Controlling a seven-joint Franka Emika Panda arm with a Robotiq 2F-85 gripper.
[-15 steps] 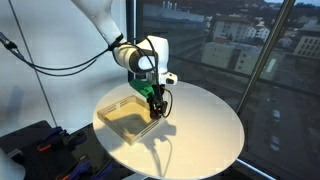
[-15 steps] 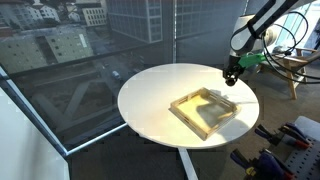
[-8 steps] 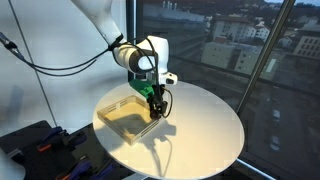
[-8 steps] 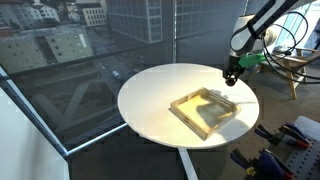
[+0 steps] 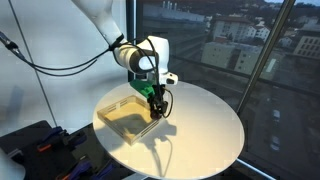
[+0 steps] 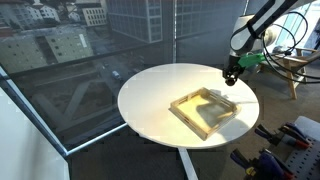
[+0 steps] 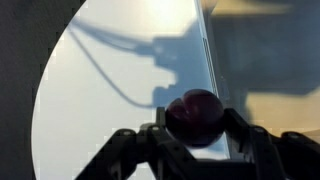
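Only the wrist view shows what the hand (image 7: pixel 194 128) carries: a dark, reddish round thing (image 7: pixel 193 112) pinched between its two fingers, over the pale counter (image 7: pixel 110 90) just beside the rim of the tray (image 7: pixel 213 70). In both exterior views that round thing is too small to make out. They show instead the whole shallow wooden tray (image 5: pixel 108 113) (image 6: pixel 186 110) on the round counter (image 5: pixel 205 135) (image 6: pixel 150 95), with the hand (image 5: pixel 158 110) (image 6: pixel 231 79) hanging above one tray corner. Nothing has shifted since a second ago: hand, tray and grip stand as before.
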